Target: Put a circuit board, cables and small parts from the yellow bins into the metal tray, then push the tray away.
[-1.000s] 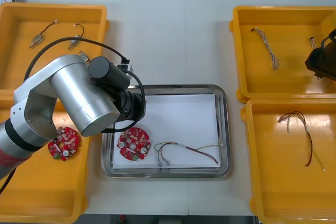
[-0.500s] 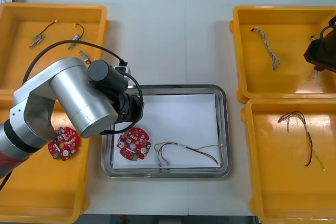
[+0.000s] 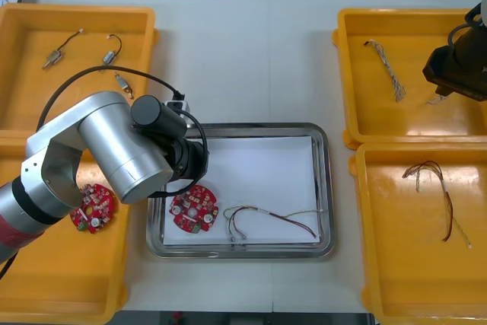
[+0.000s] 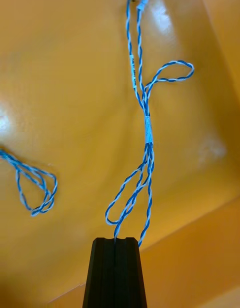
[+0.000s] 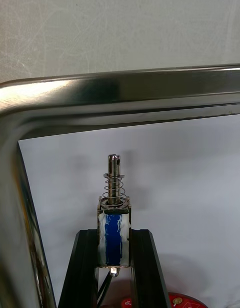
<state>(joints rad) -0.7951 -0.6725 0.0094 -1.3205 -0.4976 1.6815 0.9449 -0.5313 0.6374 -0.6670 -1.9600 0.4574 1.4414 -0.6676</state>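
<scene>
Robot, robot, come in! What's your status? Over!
Left gripper shut on small metal part, above metal tray. Right gripper shut on blue and white cable, over yellow bin. Nothing blocking.

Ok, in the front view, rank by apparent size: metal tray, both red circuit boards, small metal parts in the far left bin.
1. metal tray.
2. circuit board in the tray and circuit board in the left bin, alike.
3. small metal parts.
</scene>
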